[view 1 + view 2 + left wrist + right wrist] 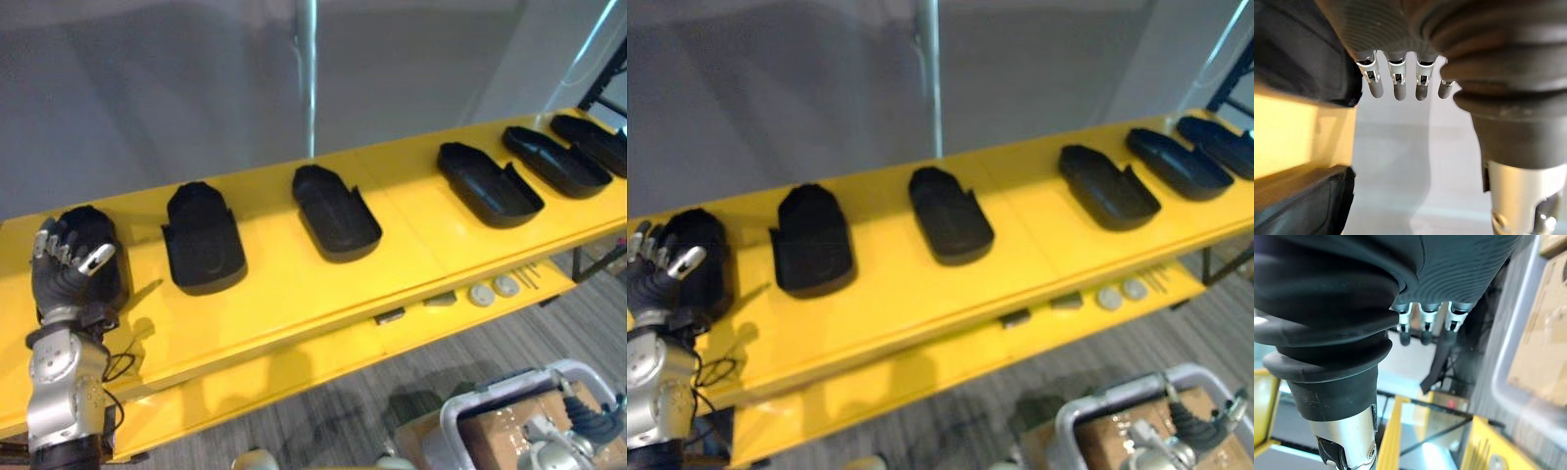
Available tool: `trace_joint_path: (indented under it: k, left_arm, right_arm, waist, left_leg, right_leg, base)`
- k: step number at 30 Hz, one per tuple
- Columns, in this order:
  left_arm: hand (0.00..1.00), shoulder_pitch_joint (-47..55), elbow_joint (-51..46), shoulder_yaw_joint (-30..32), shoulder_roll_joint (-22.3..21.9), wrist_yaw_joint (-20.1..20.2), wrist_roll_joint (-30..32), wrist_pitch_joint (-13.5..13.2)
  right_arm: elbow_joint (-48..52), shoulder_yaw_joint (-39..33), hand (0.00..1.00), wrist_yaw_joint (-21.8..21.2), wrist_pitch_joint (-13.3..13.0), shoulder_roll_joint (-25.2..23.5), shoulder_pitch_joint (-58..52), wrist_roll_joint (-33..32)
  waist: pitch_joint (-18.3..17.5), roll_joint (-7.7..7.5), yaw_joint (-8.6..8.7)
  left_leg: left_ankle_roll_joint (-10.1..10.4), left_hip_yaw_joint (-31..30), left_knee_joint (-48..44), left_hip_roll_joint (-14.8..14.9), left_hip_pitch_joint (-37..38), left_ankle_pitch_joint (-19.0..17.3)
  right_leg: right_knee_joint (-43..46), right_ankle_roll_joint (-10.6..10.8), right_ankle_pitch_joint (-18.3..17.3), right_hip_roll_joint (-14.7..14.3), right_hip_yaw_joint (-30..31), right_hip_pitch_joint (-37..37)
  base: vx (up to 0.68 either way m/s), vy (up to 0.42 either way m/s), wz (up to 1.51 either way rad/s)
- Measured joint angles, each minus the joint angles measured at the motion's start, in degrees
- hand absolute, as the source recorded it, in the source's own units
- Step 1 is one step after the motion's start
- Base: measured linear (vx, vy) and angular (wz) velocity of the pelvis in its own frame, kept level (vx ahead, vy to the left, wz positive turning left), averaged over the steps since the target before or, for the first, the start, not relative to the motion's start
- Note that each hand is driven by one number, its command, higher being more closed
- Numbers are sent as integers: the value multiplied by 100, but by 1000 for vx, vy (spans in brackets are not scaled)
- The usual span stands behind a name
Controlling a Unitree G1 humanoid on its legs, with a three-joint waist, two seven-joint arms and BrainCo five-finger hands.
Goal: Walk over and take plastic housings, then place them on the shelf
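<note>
Six black plastic housings (336, 212) on the yellow shelf (294, 294); left hand (61, 269), fingers loose and empty, could shove the leftmost housing (98, 233) off.

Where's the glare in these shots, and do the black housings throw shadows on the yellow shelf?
Left eye view: a bright streak runs down the grey wall behind the yellow shelf; the housings throw only soft, faint shadows. Right eye view: the same streak. Left wrist view: the shelf shows bright beside a dark housing.
</note>
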State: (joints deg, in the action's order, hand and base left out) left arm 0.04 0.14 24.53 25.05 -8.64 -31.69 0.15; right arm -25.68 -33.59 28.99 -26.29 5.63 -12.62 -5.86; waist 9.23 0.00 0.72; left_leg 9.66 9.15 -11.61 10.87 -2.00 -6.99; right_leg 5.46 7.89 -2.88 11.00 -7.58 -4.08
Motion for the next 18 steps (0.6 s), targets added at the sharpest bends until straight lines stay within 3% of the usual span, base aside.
trace_joint_path:
  k: [9,18]
  left_arm:
    - [0,-13,82,-98,-76,503,9,-121]
    - [0,9,189,-278,43,762,-177,396]
  right_arm:
    - [-26,7,0,-7,0,8,-40,-3]
    - [-207,5,0,-127,-2,261,-24,-4]
  waist:
    - [15,-8,-4]
    - [8,-9,-14]
  left_leg:
    - [24,71,235,5,99,130]
    - [24,97,320,-3,203,131]
  right_leg:
    - [-6,2,2,-16,7,22]
    - [51,2,4,-11,18,-5]
  base:
    - [21,-8,-1]
    - [14,3,0]
